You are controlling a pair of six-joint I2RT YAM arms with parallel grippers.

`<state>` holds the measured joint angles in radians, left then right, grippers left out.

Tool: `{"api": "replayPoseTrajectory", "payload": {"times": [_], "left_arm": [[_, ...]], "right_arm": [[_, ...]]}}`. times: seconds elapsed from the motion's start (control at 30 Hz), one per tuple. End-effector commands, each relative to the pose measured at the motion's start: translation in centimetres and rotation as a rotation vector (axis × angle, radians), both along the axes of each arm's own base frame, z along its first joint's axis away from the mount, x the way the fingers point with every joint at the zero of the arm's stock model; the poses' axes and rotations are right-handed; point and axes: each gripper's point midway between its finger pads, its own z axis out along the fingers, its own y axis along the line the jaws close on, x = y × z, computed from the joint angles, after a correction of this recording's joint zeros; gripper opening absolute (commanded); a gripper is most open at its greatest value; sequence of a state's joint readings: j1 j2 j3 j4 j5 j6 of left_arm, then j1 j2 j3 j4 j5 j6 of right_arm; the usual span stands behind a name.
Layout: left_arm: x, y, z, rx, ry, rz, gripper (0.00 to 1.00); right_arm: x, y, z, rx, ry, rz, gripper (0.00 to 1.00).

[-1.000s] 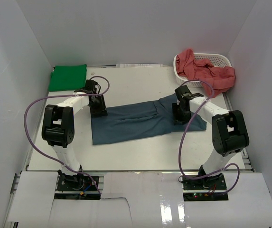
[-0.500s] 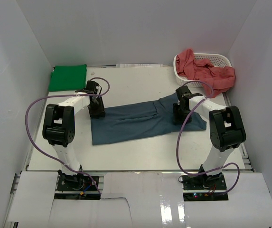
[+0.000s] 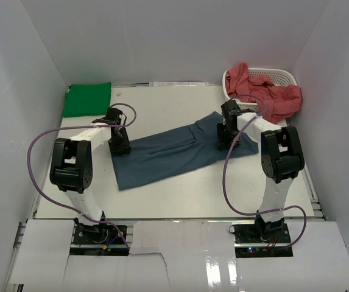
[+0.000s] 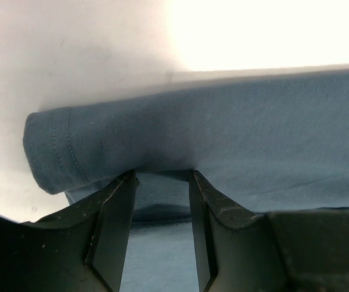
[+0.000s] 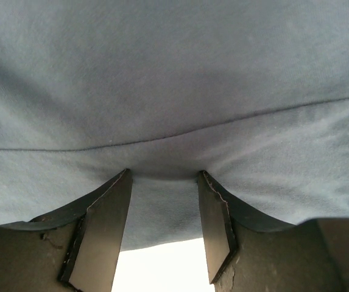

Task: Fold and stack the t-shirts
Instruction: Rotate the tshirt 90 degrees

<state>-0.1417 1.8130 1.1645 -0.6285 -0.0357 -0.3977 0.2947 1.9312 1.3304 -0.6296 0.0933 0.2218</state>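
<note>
The slate blue t-shirt (image 3: 174,152) lies as a long, slanted band across the middle of the table. My left gripper (image 3: 120,145) sits at its left end with cloth between the part-open jaws; the left wrist view shows the hemmed edge of the shirt (image 4: 223,134) folded under my left gripper (image 4: 162,176). My right gripper (image 3: 226,135) presses on the right end, and in the right wrist view the blue cloth (image 5: 174,79) lies flat under my right gripper (image 5: 164,176). A folded bright green t-shirt (image 3: 87,99) lies at the back left. Salmon red t-shirts (image 3: 265,91) are heaped at the back right.
A white perforated basket (image 3: 284,76) stands in the back right corner, with the salmon shirts spilling over its front rim. White walls close in the table on three sides. Purple cables loop beside both arms.
My right gripper has moved toward the back of the table and the right end of the blue shirt has gone with it. The shirt now lies more slanted.
</note>
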Motion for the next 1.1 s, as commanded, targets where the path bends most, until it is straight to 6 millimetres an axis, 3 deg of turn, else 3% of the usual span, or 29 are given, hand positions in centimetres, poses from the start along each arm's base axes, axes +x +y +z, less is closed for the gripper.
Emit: {"api": "replayPoseTrajectory", "payload": {"times": [0.0,0.5,0.67,0.83,1.07], "left_arm": [[-5.6,2.3,-2.2,0.081,0.178,0.039,0.52],[-9.8,1.1,-0.1,0.005,0.21,0.042,0.52],[-11.9,0.6,-0.6,-0.012,0.255,0.056,0.52],[-13.5,-2.2,-0.7,-0.097,0.296,0.038,0.52],[-17.0,-7.4,-0.9,-0.169,0.365,-0.047,0.52]], "right_arm": [[2.4,1.2,-0.3,0.042,-0.024,0.045,0.54],[12.9,7.1,2.4,0.223,-0.184,0.152,0.55],[15.0,8.5,1.3,0.266,-0.18,0.163,0.56],[16.9,9.9,0.7,0.321,-0.199,0.171,0.57],[17.4,11.5,-0.7,0.407,-0.185,0.15,0.58]]}}
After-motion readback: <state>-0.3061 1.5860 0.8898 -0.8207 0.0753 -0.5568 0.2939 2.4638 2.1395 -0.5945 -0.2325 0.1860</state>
